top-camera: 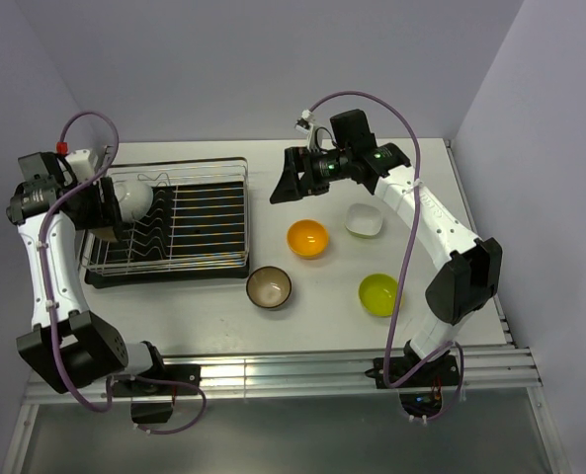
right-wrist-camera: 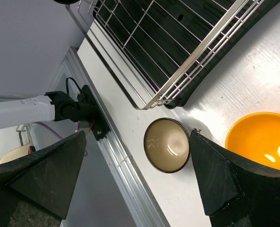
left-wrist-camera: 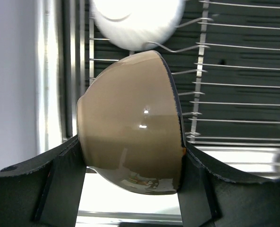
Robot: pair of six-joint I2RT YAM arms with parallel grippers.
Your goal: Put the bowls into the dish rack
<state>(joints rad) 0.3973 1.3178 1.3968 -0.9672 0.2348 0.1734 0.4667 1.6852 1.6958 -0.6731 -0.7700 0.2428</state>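
Observation:
My left gripper (top-camera: pixel 110 219) is shut on a tan bowl (left-wrist-camera: pixel 130 123), held on its side over the left end of the chrome dish rack (top-camera: pixel 209 212). A white bowl (top-camera: pixel 134 197) stands in the rack just beyond it and also shows in the left wrist view (left-wrist-camera: pixel 135 21). On the table lie an orange bowl (top-camera: pixel 307 237), a black bowl with a brown inside (top-camera: pixel 269 286), a white bowl (top-camera: pixel 365 219) and a lime bowl (top-camera: pixel 378 293). My right gripper (top-camera: pixel 285 183) is open and empty, high above the table right of the rack.
The rack's black drip tray (left-wrist-camera: pixel 243 52) shows under the wires. In the right wrist view the rack corner (right-wrist-camera: pixel 177 90), the brown-inside bowl (right-wrist-camera: pixel 167 144) and the orange bowl (right-wrist-camera: pixel 260 139) lie below. The table's metal front rail (top-camera: pixel 273 370) runs along the near edge.

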